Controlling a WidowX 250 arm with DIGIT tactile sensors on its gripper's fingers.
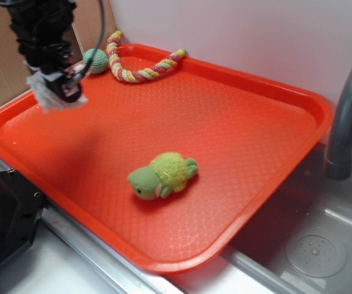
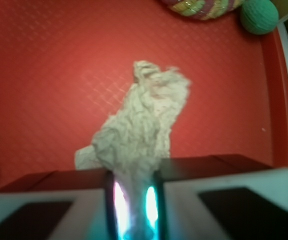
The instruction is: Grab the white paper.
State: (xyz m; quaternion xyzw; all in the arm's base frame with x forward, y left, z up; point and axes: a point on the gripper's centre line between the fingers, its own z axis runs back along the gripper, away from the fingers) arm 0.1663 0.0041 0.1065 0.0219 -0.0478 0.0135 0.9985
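The claw (image 1: 62, 92) hangs above the far left corner of the red tray (image 1: 273, 86), clear of its floor, and casts a soft shadow on the textured surface beneath. Its jaws are closed on the white paper (image 2: 141, 130): in the wrist view the two fingers (image 2: 86, 192) pinch the near end of the wad between them, and the rest of the crumpled, wrinkled sheet hangs out ahead of the fingertips over the tray floor. From the exterior view the same paper (image 1: 48, 95) shows as a ragged pale tuft bunched at the tip of the claw, lifted off the tray. Just behind the claw, in the tray's far corner, rests a teal ball (image 1: 95, 60), and touching it to the side lies a braided rope toy (image 1: 136, 70) in pink, yellow and green strands, curved along the tray's back rim. Well apart from the claw, toward the middle of the tray and nearer the front edge, a green plush toy (image 1: 163, 176) lies on its side. Beyond the tray on the side away from the claw stands a grey faucet (image 1: 347, 116) over a metal sink (image 1: 316, 245), whose round drain is visible.
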